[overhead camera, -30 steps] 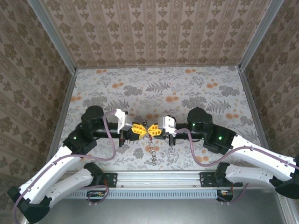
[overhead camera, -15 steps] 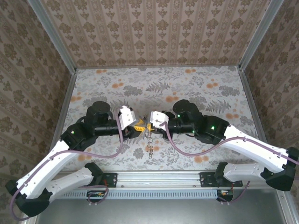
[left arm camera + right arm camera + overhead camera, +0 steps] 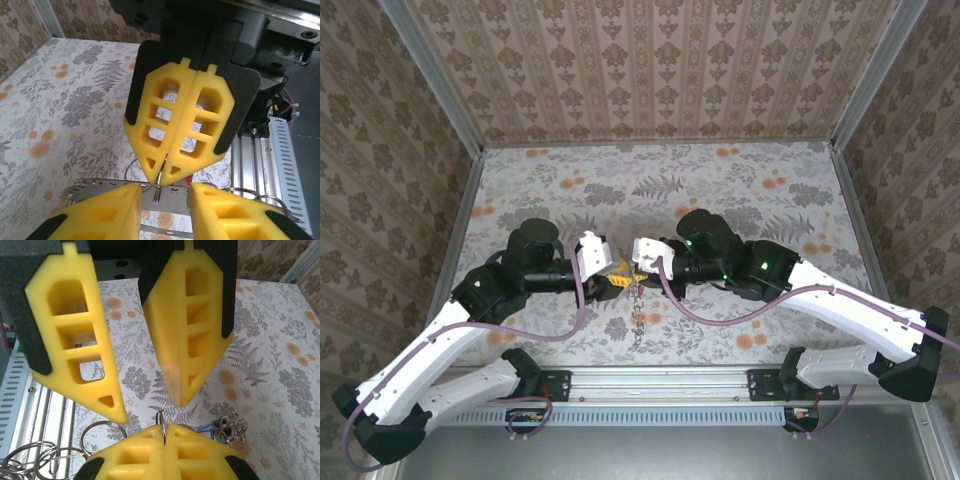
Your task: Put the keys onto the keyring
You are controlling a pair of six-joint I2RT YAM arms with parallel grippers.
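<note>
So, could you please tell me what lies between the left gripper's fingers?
In the left wrist view, the keyring, pinched by the shut right gripper.

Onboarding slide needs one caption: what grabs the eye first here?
Two yellow-fingered tools meet tip to tip at the centre of the table: the left tool open, the right tool shut. The right one pinches the thin keyring between its tips. A short chain runs from there toward the near edge.

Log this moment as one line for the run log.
left gripper: open | right gripper: shut on keyring | grippers: tip to tip | chain: trailing below the pinch
</note>
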